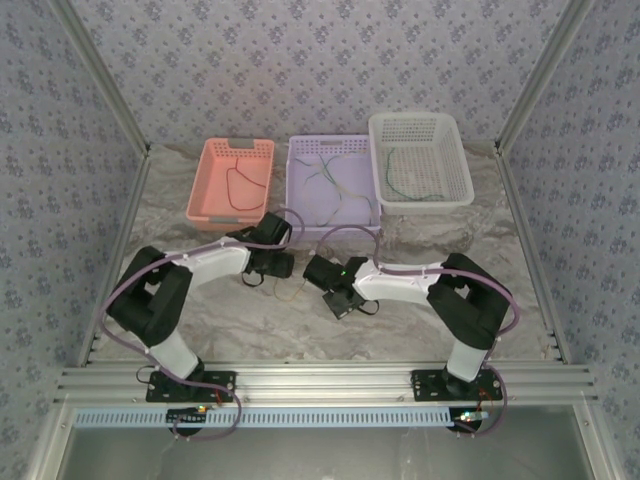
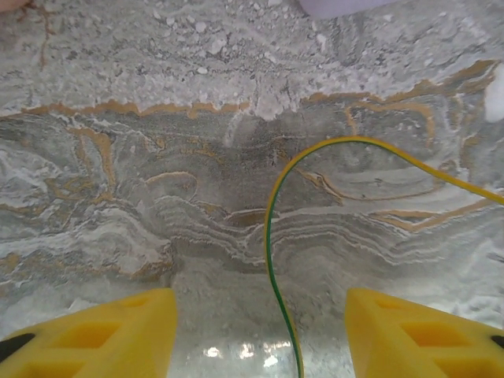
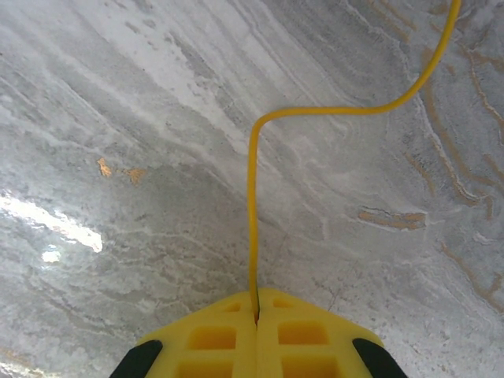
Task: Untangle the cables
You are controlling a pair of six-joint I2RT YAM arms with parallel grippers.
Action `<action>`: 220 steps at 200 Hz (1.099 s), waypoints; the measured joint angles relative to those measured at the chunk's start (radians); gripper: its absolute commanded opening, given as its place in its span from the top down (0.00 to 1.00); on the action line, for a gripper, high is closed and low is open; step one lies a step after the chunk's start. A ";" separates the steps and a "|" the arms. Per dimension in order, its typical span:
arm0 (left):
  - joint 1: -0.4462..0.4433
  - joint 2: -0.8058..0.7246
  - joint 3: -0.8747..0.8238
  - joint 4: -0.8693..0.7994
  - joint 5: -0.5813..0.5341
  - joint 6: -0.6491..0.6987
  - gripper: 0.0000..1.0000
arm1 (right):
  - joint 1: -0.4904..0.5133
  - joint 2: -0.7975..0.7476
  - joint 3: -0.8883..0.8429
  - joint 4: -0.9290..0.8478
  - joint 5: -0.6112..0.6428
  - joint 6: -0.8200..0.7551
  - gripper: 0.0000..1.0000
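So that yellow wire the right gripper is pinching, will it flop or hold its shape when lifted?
Probably floppy: the yellow wire runs in loose, smooth bends, so it should droop yet keep some curve. Likely very light, being so thin. Its smooth jacket could slide through the shut right gripper.

On the near side of the lilac basket (image 1: 330, 141), the left hand (image 2: 260, 295) and right hand (image 3: 256, 295) crowd the middle of the table (image 1: 300, 340), and a yellow cable (image 3: 252, 197) crosses the narrow gap between them. The orange basket (image 1: 200, 195) and white basket (image 1: 425, 205) sit just beside the lilac basket, blocking the far strip. Farther on the near side of the lilac basket, nearer than both hands, the table lies open.
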 measured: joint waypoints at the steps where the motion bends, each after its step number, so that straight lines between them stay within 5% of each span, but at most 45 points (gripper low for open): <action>1: 0.000 0.002 0.000 0.003 -0.001 0.001 0.47 | 0.000 0.000 -0.001 0.001 0.000 -0.001 1.00; 25: 0.000 0.032 0.000 0.049 -0.011 -0.008 0.60 | -0.002 -0.010 -0.012 0.010 0.000 -0.002 1.00; 50: -0.001 0.055 0.009 0.087 -0.029 -0.031 1.00 | -0.006 -0.024 -0.029 0.013 0.000 -0.002 1.00; 90: -0.016 -0.013 -0.065 0.157 -0.060 -0.101 1.00 | -0.002 -0.065 -0.065 -0.002 0.000 -0.013 1.00; 119: -0.013 -0.329 -0.124 0.084 -0.077 -0.155 1.00 | 0.022 -0.146 -0.101 -0.010 -0.005 -0.037 1.00; 147: 0.087 -0.528 0.062 0.023 -0.002 -0.178 1.00 | 0.066 -0.217 -0.097 -0.013 -0.003 -0.081 1.00; 190: 0.359 -0.444 0.468 -0.037 0.256 -0.226 1.00 | 0.182 -0.267 -0.087 0.007 0.015 -0.172 1.00; 220: 0.452 -0.276 0.720 -0.037 0.429 -0.294 1.00 | 0.262 -0.268 -0.086 0.049 0.045 -0.224 1.00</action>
